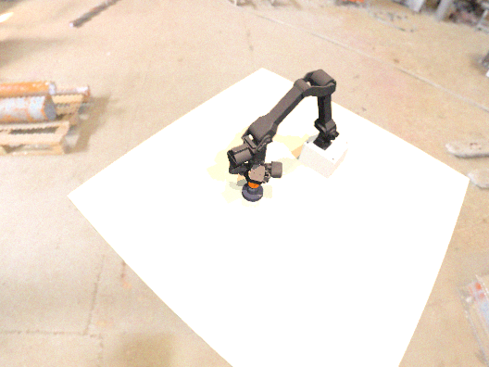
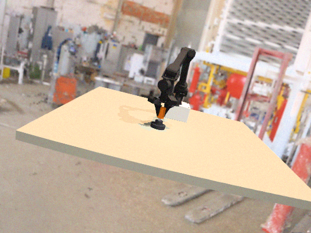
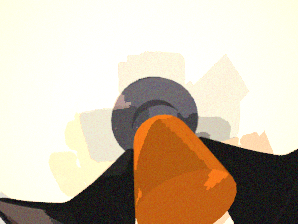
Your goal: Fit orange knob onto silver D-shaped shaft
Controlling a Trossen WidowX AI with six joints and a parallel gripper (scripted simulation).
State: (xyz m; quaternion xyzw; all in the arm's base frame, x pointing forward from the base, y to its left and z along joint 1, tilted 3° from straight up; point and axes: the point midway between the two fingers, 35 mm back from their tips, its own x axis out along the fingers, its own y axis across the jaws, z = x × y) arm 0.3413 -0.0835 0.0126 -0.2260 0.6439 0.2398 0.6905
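Note:
The orange knob [image 1: 253,184] [image 2: 162,113] [image 3: 181,175] is between the fingers of my gripper [image 1: 254,181] [image 2: 162,110] [image 3: 165,149], which is shut on it. The knob is right over the middle of the dark round pedestal [image 1: 252,196] [image 2: 158,126] [image 3: 172,91]. In the exterior view a short piece of silver shaft [image 2: 159,119] shows between the knob's lower end and the pedestal, and the knob looks slightly tilted there. The knob's hole and the shaft's flat side are hidden, so their alignment cannot be told.
The pale table top [image 1: 287,259] [image 2: 188,153] carries the pedestal and the white block [image 1: 319,159] [image 2: 178,114] under the arm's base, which is behind the pedestal in the exterior view. The arm arches from that block to the pedestal.

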